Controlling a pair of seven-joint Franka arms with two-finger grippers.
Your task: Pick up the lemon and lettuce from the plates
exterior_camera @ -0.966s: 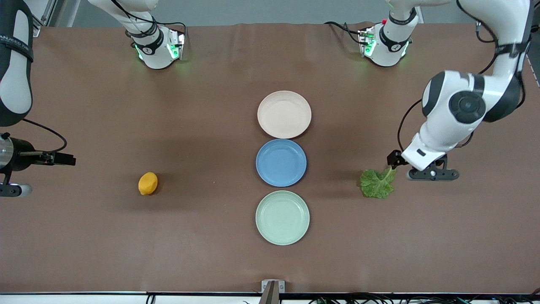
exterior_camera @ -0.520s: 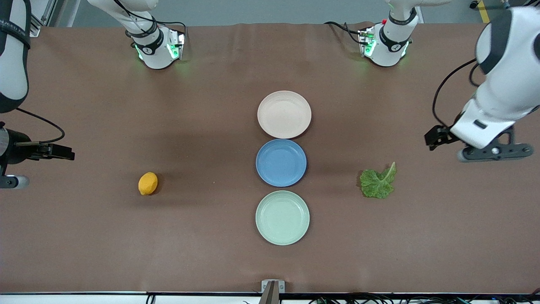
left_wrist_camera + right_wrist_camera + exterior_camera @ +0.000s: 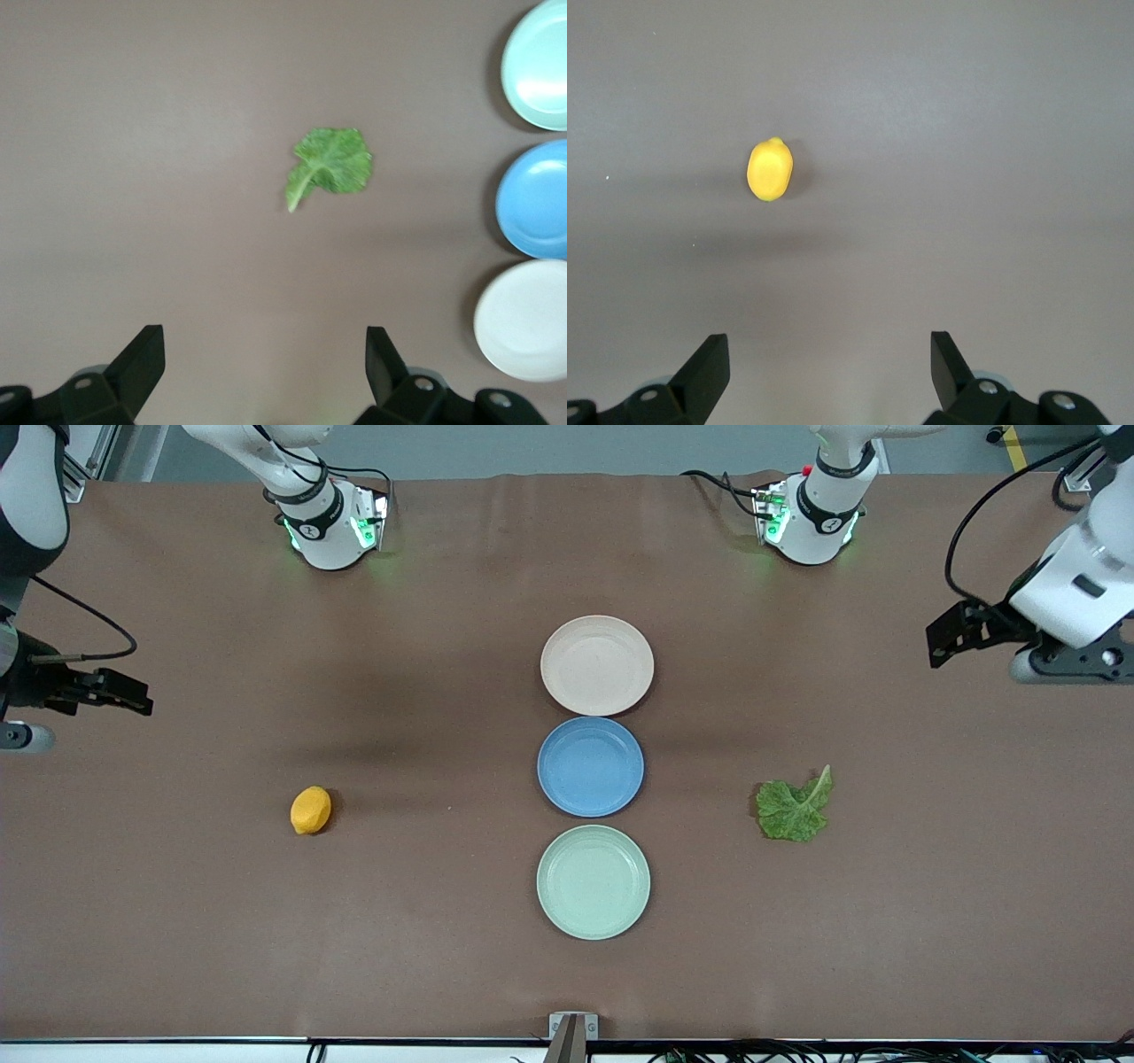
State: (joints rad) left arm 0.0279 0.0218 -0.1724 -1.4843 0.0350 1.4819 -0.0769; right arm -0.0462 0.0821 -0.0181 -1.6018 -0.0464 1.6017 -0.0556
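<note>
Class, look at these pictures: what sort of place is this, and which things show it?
Probably a robotics lab test bench, not a kitchen: two arm bases bolted along a brown-covered table, cables at its edge, and props laid out neatly: three plates in a row, a lemon, a lettuce leaf.

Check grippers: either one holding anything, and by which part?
Nothing held. Left gripper and right gripper are both open; crinkled green lettuce leaf and orange-yellow oval lemon lie on the table.
</note>
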